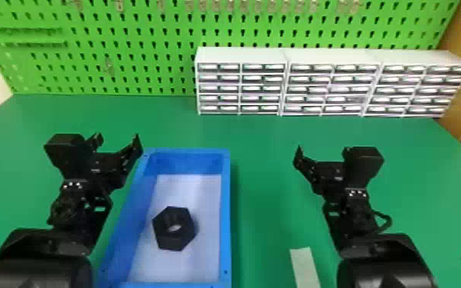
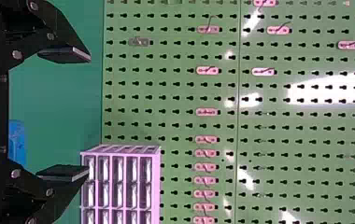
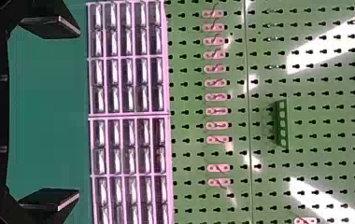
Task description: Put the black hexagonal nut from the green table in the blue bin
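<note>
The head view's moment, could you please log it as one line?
black nut in blue bin; left gripper open, empty; right gripper open, empty

Ok so my left gripper (image 1: 118,138) and right gripper (image 1: 322,149) are black, same as the nut (image 1: 174,242). Bin's (image 1: 226,214) blue, whitish inside, table's (image 1: 264,199) plain green, pegboard's (image 1: 134,38) limier with rows of dark holes.

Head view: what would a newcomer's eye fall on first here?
Probably the black hexagonal nut, dark against the pale floor of the blue bin. Next, the left pincer and right pincer, both open, to either side of the bin. Behind, white drawer cabinets stand right of centre before a bright green pegboard.
</note>
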`<action>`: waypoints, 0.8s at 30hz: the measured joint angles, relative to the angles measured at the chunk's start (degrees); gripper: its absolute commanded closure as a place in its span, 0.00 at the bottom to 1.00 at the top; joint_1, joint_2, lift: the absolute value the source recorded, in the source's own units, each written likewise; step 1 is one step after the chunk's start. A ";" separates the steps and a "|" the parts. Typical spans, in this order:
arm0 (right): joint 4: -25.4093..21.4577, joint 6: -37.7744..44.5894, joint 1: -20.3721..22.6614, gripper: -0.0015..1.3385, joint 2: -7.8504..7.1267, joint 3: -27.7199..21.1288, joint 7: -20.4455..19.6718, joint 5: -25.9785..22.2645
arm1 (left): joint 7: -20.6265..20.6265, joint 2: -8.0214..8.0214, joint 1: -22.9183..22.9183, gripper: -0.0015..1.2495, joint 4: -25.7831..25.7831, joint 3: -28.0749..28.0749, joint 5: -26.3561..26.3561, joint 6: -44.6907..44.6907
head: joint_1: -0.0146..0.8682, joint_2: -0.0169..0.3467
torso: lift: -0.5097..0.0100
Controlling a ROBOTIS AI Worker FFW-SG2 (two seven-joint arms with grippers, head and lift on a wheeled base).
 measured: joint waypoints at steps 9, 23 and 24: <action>0.00 0.47 -0.03 0.08 -0.03 0.04 -0.01 -0.29 | 0.00 0.00 0.02 0.33 0.01 -0.04 0.03 0.00 | 0.79 0.19 | 0.79; 0.00 0.85 -0.03 0.08 -0.12 0.28 -0.03 -0.50 | 0.00 0.00 0.09 0.33 0.02 0.00 0.08 0.00 | 0.79 0.19 | 0.79; 0.00 0.85 -0.03 0.08 -0.12 0.28 -0.03 -0.50 | 0.00 0.00 0.09 0.33 0.02 0.00 0.08 0.00 | 0.79 0.19 | 0.79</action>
